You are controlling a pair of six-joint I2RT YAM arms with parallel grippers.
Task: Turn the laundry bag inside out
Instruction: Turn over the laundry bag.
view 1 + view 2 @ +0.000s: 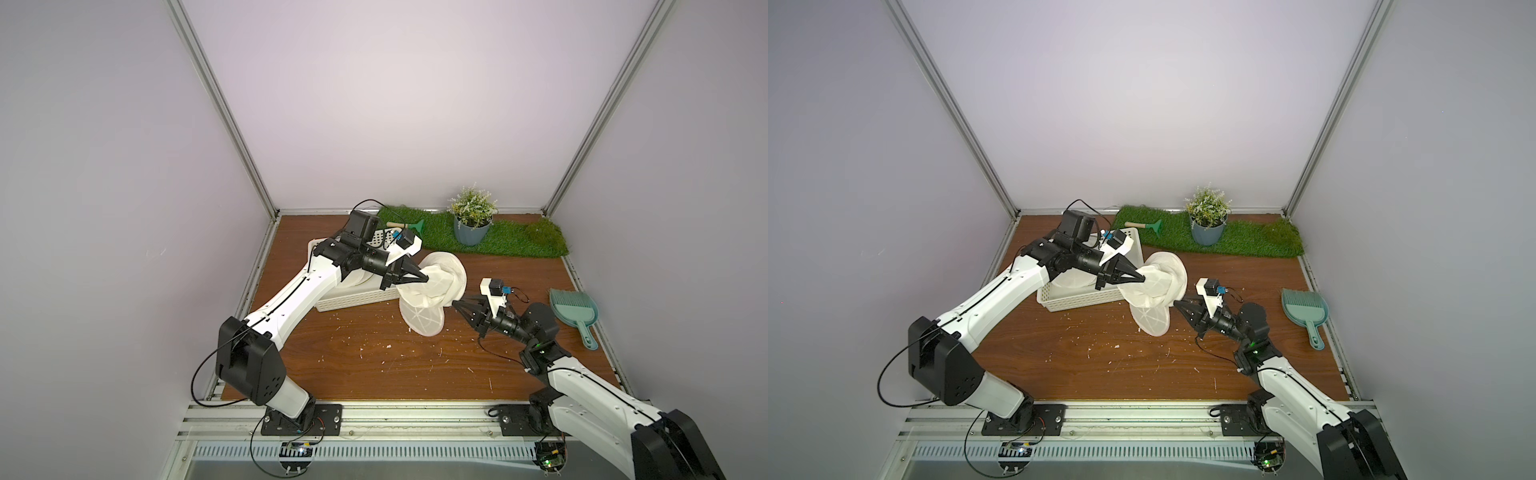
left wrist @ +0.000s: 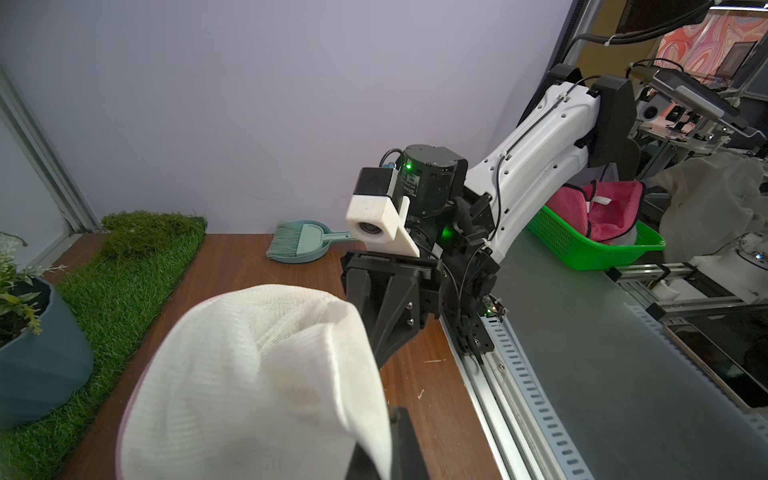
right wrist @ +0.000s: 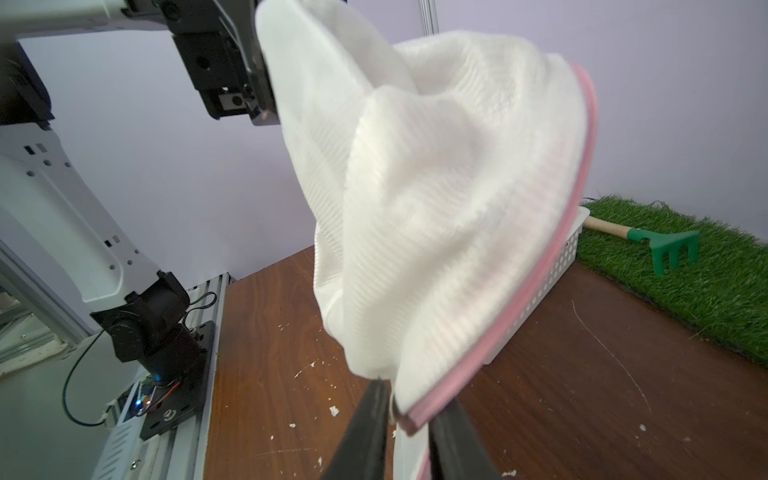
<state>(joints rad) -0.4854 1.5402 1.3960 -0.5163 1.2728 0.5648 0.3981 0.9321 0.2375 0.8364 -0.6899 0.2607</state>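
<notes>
The left arm (image 1: 299, 291) and right arm (image 1: 590, 386) wear glossy white shells between bulky black joint housings, with thin black cables (image 1: 194, 380) looping outside. Each ends in a black, tapering claw, the left claw (image 1: 423, 276) and the right claw (image 1: 456, 303), topped by a white camera block (image 2: 374, 224). A green light (image 2: 408, 167) glows on the right wrist motor. Black screwed base plates (image 1: 301, 419) sit beneath.

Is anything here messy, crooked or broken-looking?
Yes, a little. White crumbs are scattered over the wooden table in front of the laundry bag, like debris. The white basket sits skewed to the table's edges, and the grass mat has a mossy clump on its end near the dustpan but lies flat.
</notes>
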